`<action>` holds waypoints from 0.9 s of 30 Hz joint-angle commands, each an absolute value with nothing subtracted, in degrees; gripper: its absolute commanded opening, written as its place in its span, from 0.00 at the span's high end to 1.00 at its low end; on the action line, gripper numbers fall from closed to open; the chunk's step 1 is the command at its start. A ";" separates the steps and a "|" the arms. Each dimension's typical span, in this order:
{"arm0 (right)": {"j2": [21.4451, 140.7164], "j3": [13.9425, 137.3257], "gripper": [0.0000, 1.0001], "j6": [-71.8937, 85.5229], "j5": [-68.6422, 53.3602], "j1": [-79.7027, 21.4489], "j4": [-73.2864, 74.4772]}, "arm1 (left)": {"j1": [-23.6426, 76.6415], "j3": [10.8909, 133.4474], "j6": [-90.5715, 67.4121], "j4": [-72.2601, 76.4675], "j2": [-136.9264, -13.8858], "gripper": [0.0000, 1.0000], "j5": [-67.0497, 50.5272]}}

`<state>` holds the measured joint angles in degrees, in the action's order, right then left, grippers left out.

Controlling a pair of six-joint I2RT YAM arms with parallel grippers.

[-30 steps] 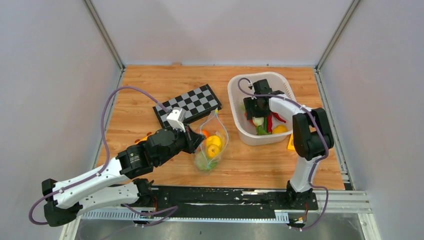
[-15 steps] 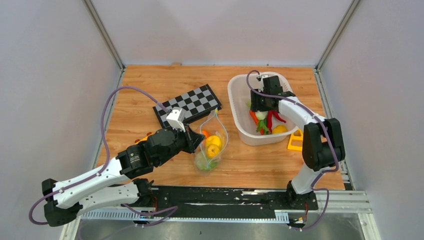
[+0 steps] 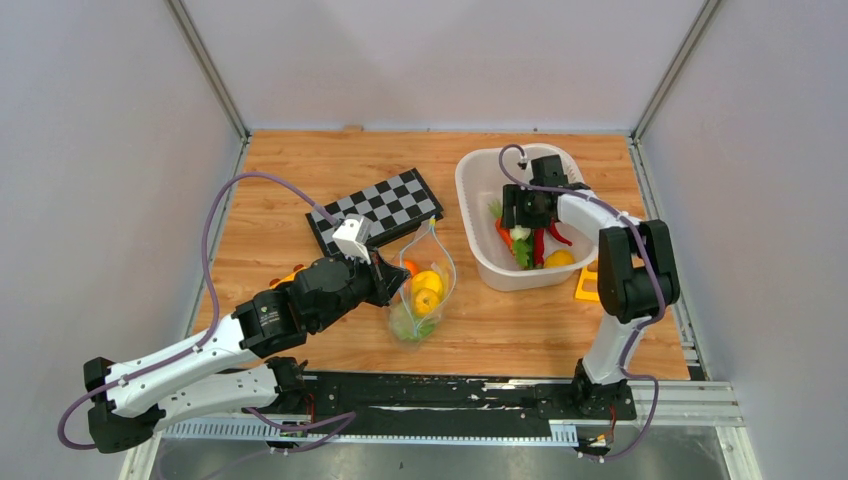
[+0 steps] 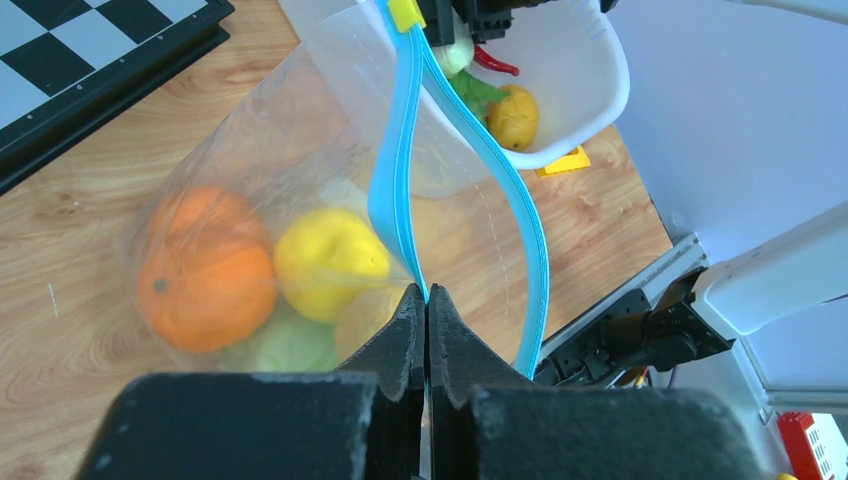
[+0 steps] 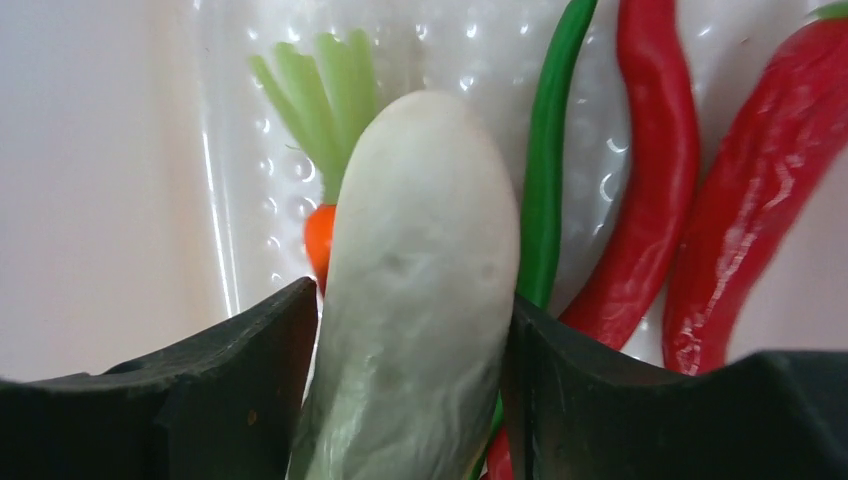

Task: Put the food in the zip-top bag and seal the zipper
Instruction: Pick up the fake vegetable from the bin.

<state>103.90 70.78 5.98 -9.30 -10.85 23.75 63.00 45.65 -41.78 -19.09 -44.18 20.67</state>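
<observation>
Grey walls enclose a wooden surface (image 3: 300, 170) on 3 sides.

Item 1: a clear crinkly plastic zip-top bag (image 3: 425, 290) stands near the middle of the surface, toward the near edge. Its mouth is open. The thin teal-blue zipper strip (image 4: 395, 170) is parted into 2 curved bands. Inside lie a round orange toy fruit (image 4: 205, 270), a yellow toy lemon (image 4: 330, 255) and a pale green toy cabbage (image 4: 290, 345), all touching.

Item 2: the left jaws are pressed together on the bag's mouth edge, partway along one of the 2 zipper bands.

Item 3: a white plastic basket (image 3: 475, 215) sits toward the right edge, in the far half. The right jaws are inside it, open on both sides of a white toy radish (image 5: 410, 300). Just beside the radish lie a slim green toy pepper (image 5: 550, 130), 2 red toy peppers (image 5: 650, 180) and an orange toy carrot with green leaves (image 5: 320, 235). A yellow toy fruit (image 3: 559, 258) rests at the basket's near end.

Item 4: a folded black-and-white chessboard (image 3: 385, 205) lies between the bag and the far edge, to the left of the basket.
</observation>
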 commanded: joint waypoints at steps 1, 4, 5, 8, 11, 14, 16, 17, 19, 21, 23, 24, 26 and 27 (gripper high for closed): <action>105.70 72.55 0.35 6.31 -11.50 -11.07 24.44 | 63.22 45.64 -41.35 -18.77 -43.29 1.00 21.53; 105.42 72.27 0.39 6.66 -10.00 -11.01 24.89 | 63.19 45.38 -41.57 -18.76 -42.93 1.00 21.70; 104.56 71.84 0.40 6.75 -9.52 -11.07 24.69 | 63.19 45.42 -41.62 -18.83 -42.83 1.00 21.75; 102.02 71.31 0.40 6.72 -9.33 -11.01 24.76 | 63.19 45.35 -41.64 -18.95 -42.81 1.00 21.72; 99.37 70.70 0.36 6.72 -9.83 -11.07 25.22 | 63.24 45.35 -41.66 -18.72 -42.96 1.00 21.74; 96.78 69.37 0.58 6.73 -10.07 -11.06 24.80 | 63.19 45.44 -41.57 -18.58 -43.20 1.00 21.33; 95.01 68.85 0.75 6.77 -10.44 -11.07 24.74 | 63.24 45.50 -41.57 -18.58 -43.33 1.00 21.23; 94.00 68.75 0.74 6.97 -10.38 -11.07 24.87 | 63.27 45.45 -41.57 -18.58 -43.33 1.00 21.23; 91.74 68.50 0.74 7.18 -10.35 -11.03 24.81 | 63.27 45.44 -41.58 -18.67 -43.12 1.00 21.18; 88.24 68.04 0.74 7.34 -10.29 -11.08 24.63 | 63.21 45.29 -41.66 -18.67 -42.98 1.00 21.25; 84.80 67.21 0.73 7.65 -10.29 -11.05 23.92 | 63.24 45.11 -41.74 -18.66 -42.75 1.00 21.41; 82.79 66.62 0.73 7.95 -10.37 -11.07 23.30 | 63.22 45.09 -41.75 -18.65 -42.72 1.00 21.45; 78.31 64.52 0.72 8.84 -11.55 -11.07 20.84 | 63.20 45.09 -41.67 -18.54 -42.78 1.00 21.48; 76.00 63.41 0.72 9.34 -12.99 -11.07 18.92 | 63.19 45.09 -41.66 -18.48 -42.84 1.00 21.47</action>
